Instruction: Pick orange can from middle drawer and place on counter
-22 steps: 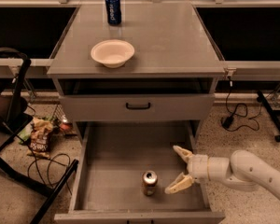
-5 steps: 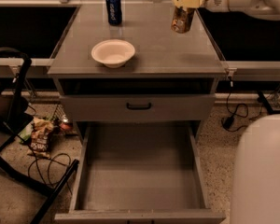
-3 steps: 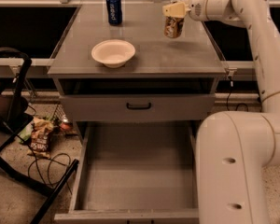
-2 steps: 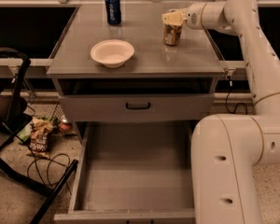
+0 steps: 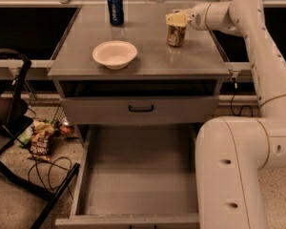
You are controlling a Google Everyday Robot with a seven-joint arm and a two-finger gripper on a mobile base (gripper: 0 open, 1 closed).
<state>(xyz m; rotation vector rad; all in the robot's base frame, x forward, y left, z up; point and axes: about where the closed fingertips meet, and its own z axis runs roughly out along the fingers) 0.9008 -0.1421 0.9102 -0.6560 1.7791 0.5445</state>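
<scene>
Gripper (image 5: pixel 177 19), hold we cannot tell, atop the orange can (image 5: pixel 175 36) standing on the counter (image 5: pixel 152 58); we judge only withdrawal left

Speckled floor (image 5: pixel 9 210) with cables (image 5: pixel 51 168), dark windows (image 5: pixel 24 28) behind.

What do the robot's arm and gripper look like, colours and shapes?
The arm is cream-white, built of thick, smooth, rounded tubes, with thin darker seam rings at the joints and a few small dark round holes on the near segment. No cables or markings show. The gripper, at the orange can on the counter, is small and pale yellowish.
</scene>
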